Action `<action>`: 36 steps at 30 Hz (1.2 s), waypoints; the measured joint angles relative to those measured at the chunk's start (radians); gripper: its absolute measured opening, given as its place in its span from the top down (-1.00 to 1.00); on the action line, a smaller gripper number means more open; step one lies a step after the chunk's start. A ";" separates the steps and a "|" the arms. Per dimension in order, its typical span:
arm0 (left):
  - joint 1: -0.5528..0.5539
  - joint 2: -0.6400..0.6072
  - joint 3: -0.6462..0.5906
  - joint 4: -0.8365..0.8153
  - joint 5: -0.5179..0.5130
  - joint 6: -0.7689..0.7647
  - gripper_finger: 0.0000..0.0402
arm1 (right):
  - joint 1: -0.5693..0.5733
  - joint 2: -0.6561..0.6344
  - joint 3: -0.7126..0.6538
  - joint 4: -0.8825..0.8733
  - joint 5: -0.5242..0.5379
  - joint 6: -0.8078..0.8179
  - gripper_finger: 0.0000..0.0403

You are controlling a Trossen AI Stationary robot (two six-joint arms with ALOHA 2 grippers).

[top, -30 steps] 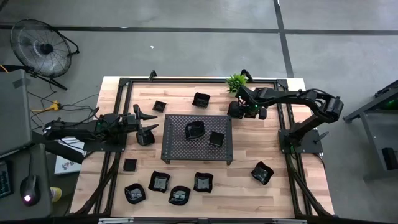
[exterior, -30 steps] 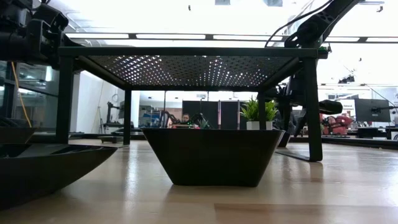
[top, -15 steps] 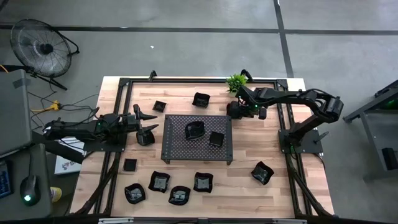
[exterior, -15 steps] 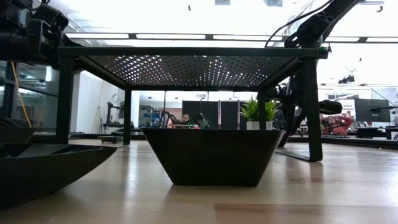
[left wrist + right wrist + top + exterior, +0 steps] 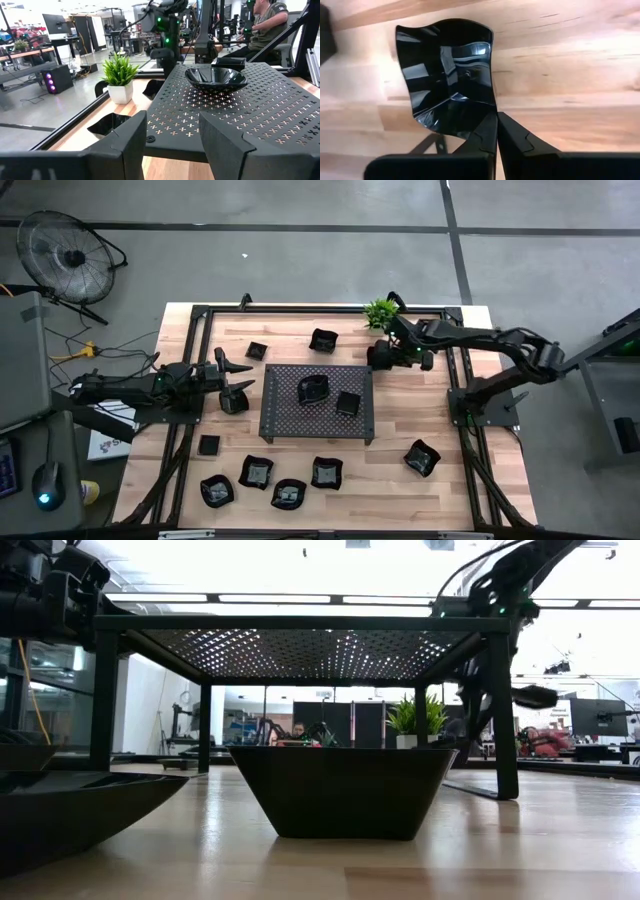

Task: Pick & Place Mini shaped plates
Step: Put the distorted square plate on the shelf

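Observation:
The mini shaped plates are small glossy black dishes. Two of them sit on the raised perforated tray, and several more lie on the wood along the near edge and at the far side. My right gripper hovers by the tray's far right corner, pointing steeply down and shut on a wavy-rimmed plate. My left gripper waits open at the table's left, level and facing the tray. My right gripper pinches the wavy plate's rim at one corner between its two shut fingers. The fingers come from above, slanting steeply down. The plate juts out sideways from the fingertips, hollow side up, a little above the wooden table.
A small green plant in a white pot stands just beyond my right gripper at the far edge. One plate lies alone at the near right. The black frame rails run along the table's sides.
My right gripper has gone up a little beside the tray's far right corner, taking the wavy plate with it. My left arm has kept still.

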 joint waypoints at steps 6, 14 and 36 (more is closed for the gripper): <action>0.000 0.000 0.000 0.000 0.000 0.000 0.12 | 0.032 -0.125 0.000 -0.074 0.021 0.000 1.00; 0.000 0.000 0.000 0.000 0.000 0.000 0.12 | 0.077 -0.314 0.000 -0.177 0.097 -0.057 1.00; 0.000 0.000 0.000 0.000 0.000 0.000 0.12 | 0.188 -0.659 0.000 -0.207 0.091 -0.122 1.00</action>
